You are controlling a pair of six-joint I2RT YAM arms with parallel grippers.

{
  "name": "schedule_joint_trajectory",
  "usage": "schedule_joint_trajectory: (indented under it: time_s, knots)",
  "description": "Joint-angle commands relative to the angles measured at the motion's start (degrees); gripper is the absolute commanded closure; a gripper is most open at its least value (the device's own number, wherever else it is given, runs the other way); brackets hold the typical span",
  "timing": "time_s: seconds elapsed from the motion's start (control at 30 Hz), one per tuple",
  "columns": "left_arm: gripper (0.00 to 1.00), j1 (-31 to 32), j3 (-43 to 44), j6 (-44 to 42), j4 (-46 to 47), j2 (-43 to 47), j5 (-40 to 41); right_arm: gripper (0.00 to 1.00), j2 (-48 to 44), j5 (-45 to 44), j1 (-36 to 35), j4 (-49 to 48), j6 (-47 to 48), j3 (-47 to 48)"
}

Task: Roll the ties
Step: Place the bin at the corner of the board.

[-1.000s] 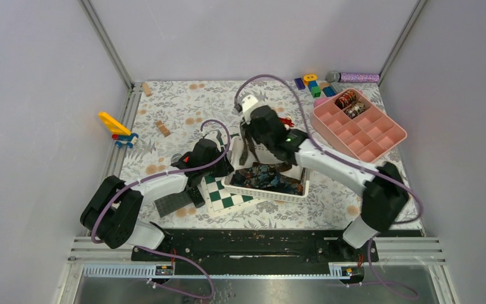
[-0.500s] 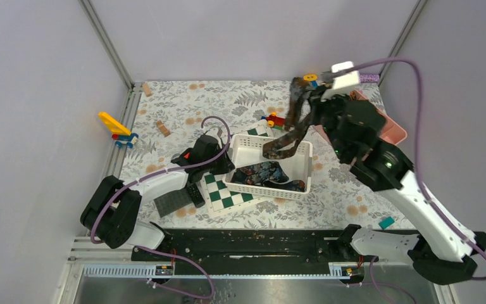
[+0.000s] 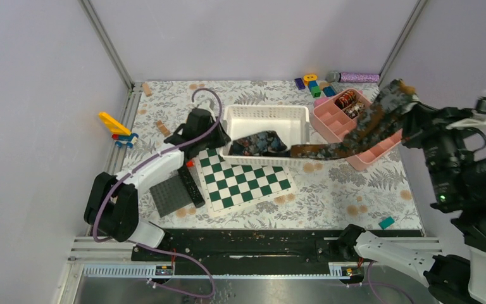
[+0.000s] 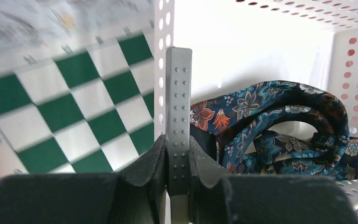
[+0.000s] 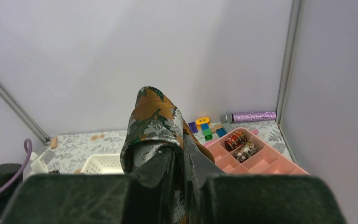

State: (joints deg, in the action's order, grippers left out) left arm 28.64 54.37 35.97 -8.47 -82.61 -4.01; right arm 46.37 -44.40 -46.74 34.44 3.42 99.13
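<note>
The right claw (image 5: pixel 182 156) at the frame's right edge pinches the brown tie (image 3: pixel 368 128) tight — the strip slants down-left to the white basket (image 3: pixel 266 111) at centre — while the left claw (image 4: pixel 178 156) clamps the basket's wall, a blue floral tie (image 3: pixel 259 142) inside.

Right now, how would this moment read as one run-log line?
left pincer: shut on white perforated plastic basket wall | right pincer: shut on brown-rust patterned fabric tie, held high | dark blue floral fabric tie: loose in basket
</note>
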Motion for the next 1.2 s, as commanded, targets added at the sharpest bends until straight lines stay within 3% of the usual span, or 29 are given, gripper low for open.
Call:
schedule_joint_trajectory:
  time_s: [0.0, 0.23, 0.83, 0.93, 1.17]
  knots:
    - [1.00, -6.66, 9.27, -0.82, 1.04, -2.58, 0.35, 1.00, -1.22, -2.24, 0.12, 6.76, -3.03, 4.22]
    - [1.00, -14.81, 20.16, -4.57, 0.03, -11.14, 2.56, 1.00, -2.39, -3.80, 0.08, 13.22, -3.07, 9.98]
    - [1.00, -28.20, 45.03, -5.76, -3.48, -36.46, -2.84, 1.00, -4.36, -0.68, 0.04, 17.99, -10.46, 2.71]
    - [0.79, -28.63, 48.47, -6.57, -5.39, -39.53, -2.61, 1.00, -4.13, 0.45, 0.05, 17.98, -10.98, 1.84]
    - [0.58, -30.10, 49.61, -7.40, -6.73, -40.69, -1.10, 1.00, -2.90, 2.39, 0.05, 18.00, -11.30, 0.85]
